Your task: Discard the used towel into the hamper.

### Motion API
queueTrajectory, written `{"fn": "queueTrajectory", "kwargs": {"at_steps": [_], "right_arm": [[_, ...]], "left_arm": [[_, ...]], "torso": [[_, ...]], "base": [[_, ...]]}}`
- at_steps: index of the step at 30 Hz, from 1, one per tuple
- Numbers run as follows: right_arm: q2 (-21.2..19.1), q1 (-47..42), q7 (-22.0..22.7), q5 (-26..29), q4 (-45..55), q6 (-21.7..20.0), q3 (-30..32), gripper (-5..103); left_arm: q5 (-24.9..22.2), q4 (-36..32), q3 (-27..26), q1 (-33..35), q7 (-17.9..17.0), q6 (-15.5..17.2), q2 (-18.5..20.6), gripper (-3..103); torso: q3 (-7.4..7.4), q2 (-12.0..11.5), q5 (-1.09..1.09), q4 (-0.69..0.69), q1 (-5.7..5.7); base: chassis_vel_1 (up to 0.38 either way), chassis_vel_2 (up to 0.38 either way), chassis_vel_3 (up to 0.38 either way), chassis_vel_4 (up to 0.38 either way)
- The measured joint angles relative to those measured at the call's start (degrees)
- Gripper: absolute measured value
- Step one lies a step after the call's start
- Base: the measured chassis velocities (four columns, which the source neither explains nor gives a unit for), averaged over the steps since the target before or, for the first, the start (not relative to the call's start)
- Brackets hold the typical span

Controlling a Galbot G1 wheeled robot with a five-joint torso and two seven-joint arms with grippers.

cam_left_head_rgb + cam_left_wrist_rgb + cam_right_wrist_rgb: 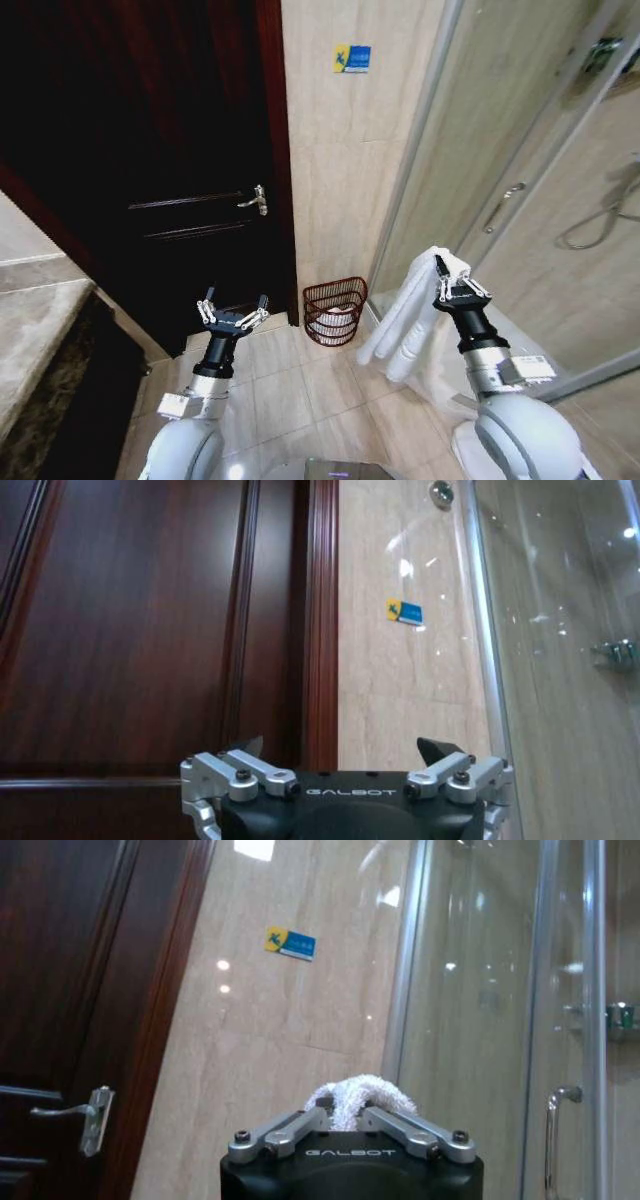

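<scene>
While the right gripper (441, 272) clamps the towel (408, 320) right of the hamper (333, 311), the left gripper (234, 306) waits, fingers apart.

The hamper (334, 310) stands on the beige tiled floor (300, 390).

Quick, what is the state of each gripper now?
Left gripper: open, holding nothing.
Right gripper: closed on the white towel.

My head camera looks down at the floor; both wrist cameras face the wall sticker (404, 611).
</scene>
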Motion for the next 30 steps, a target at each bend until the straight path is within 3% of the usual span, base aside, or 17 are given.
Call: {"fn": "queueTrajectory", "kwargs": {"at_steps": [17,25,30], "right_arm": [[0.0,1.0,0.5,1.8,0.0,-1.1,-0.3,2],[-1.9,4.5,1.7,6.5,0.0,-2.5,0.0,2],[-4.7,9.0,3.4,13.5,0.0,-4.9,0.4,2]], "left_arm": [[0.2,1.3,0.2,-0.8,-0.3,0.8,-0.3,100],[0.0,2.2,-0.3,-1.0,-0.4,0.4,-0.1,100],[0.3,3.1,-0.5,-0.9,-0.4,0.2,-0.5,100]], "torso": [[-0.01,0.0,-0.01,0.00,-0.03],[0.00,0.0,0.01,-0.01,-0.01],[-0.01,0.0,0.01,-0.01,-0.02]], "base": [[0.012,-0.003,0.017,0.038],[0.015,0.031,0.016,0.008],[0.000,0.000,0.000,0.000]]}}
